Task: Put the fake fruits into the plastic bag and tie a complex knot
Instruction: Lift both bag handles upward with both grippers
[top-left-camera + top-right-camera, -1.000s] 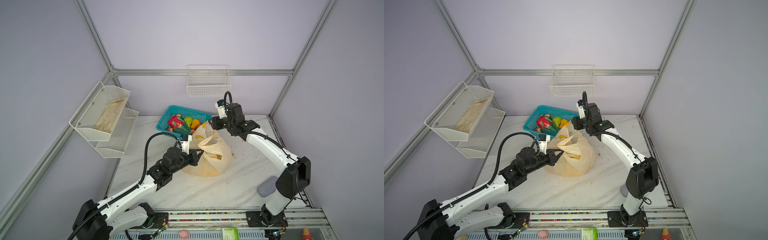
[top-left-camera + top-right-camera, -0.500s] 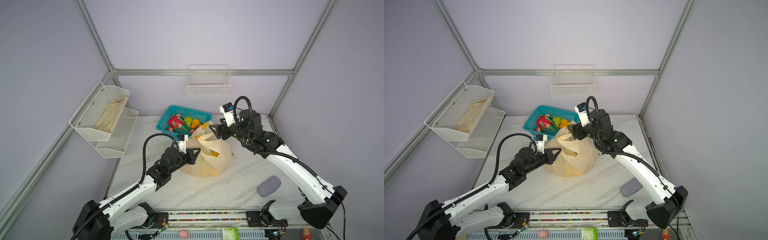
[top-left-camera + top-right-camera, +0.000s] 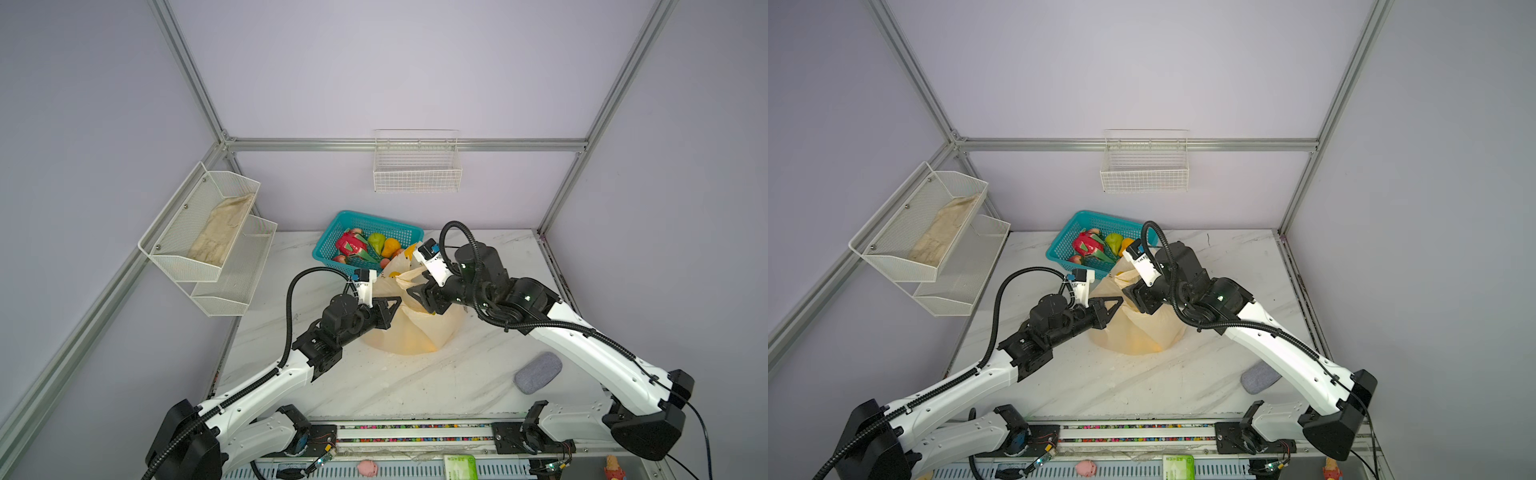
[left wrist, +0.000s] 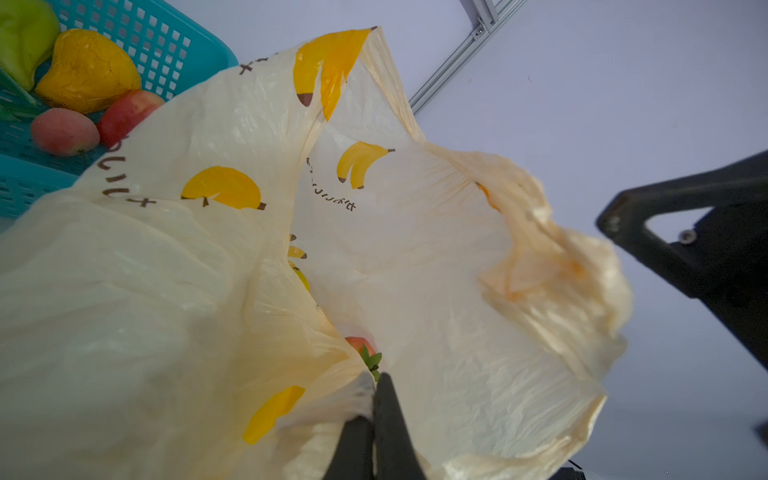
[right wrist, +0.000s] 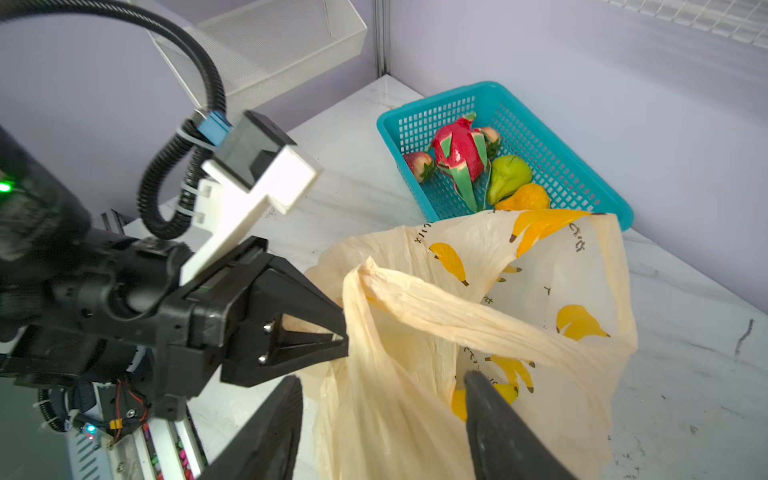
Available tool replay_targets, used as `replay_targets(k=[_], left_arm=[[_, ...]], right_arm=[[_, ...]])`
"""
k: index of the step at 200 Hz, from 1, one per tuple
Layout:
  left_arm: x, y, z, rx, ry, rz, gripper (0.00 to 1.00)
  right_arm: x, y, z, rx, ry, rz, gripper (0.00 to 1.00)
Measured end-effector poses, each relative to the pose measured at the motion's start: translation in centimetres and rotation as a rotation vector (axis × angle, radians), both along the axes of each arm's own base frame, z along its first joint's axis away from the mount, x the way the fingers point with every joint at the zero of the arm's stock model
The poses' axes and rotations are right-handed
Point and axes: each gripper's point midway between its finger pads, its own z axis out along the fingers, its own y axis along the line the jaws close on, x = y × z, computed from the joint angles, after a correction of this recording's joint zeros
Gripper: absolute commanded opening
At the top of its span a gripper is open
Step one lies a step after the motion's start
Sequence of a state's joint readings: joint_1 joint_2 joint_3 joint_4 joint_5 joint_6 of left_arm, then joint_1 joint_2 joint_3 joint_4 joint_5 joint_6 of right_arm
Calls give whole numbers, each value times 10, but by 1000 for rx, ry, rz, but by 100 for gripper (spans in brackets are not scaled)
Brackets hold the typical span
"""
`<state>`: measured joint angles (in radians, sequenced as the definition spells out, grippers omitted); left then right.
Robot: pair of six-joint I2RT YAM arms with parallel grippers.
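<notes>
The plastic bag [image 3: 415, 332] [image 3: 1133, 332], pale cream with printed bananas, stands on the table in both top views. My left gripper [image 3: 397, 301] [image 4: 378, 382] is shut on the plastic bag's rim [image 4: 415, 249]. My right gripper [image 3: 417, 293] [image 5: 382, 378] is open at the bag's mouth, with the bag's wall [image 5: 415, 415] between its jaws. A strawberry [image 4: 357, 345] and a yellow fruit [image 5: 459, 403] lie inside the bag. A dragon fruit [image 3: 349, 245] [image 5: 459, 153], a green pear [image 5: 509, 176], an orange pear [image 5: 525, 197] and a strawberry [image 5: 417, 166] lie in the teal basket [image 3: 365, 218].
The teal basket touches the bag's far side. A grey pad [image 3: 538, 372] lies at the front right of the table. A white rack with a beige cloth [image 3: 220, 230] hangs on the left wall. A wire basket [image 3: 417, 166] hangs on the back wall.
My right gripper has come forward from behind the bag to its mouth, and the right arm has swung out to the right. The left gripper has kept its hold.
</notes>
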<state>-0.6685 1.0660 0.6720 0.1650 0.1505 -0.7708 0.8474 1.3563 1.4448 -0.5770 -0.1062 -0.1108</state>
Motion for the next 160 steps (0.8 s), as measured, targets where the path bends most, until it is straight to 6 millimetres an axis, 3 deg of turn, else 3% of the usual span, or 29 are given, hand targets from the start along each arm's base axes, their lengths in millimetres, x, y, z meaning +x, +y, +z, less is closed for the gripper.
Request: replay_targets(k=[13, 40, 72, 88, 117, 138, 160], left_arm=[[0, 0, -1, 1, 3, -1, 0], [-1, 0, -2, 5, 9, -1, 0], [-1, 1, -6, 16, 21, 2, 0], [-1, 2, -6, 16, 19, 8, 0], [-3, 10, -6, 14, 6, 32, 1], [-5, 14, -2, 12, -13, 44, 17], [-8, 20, 4, 30, -45, 52, 40]], right_arm=[[6, 5, -14, -38, 12, 0, 54], [13, 13, -37, -90, 33, 4, 26], [12, 13, -21, -25, -9, 1, 0], [6, 6, -2, 36, -47, -8, 0], [1, -19, 52, 188, -148, -66, 0], [6, -45, 79, 290, -199, -141, 0], [10, -68, 91, 358, -229, -212, 0]])
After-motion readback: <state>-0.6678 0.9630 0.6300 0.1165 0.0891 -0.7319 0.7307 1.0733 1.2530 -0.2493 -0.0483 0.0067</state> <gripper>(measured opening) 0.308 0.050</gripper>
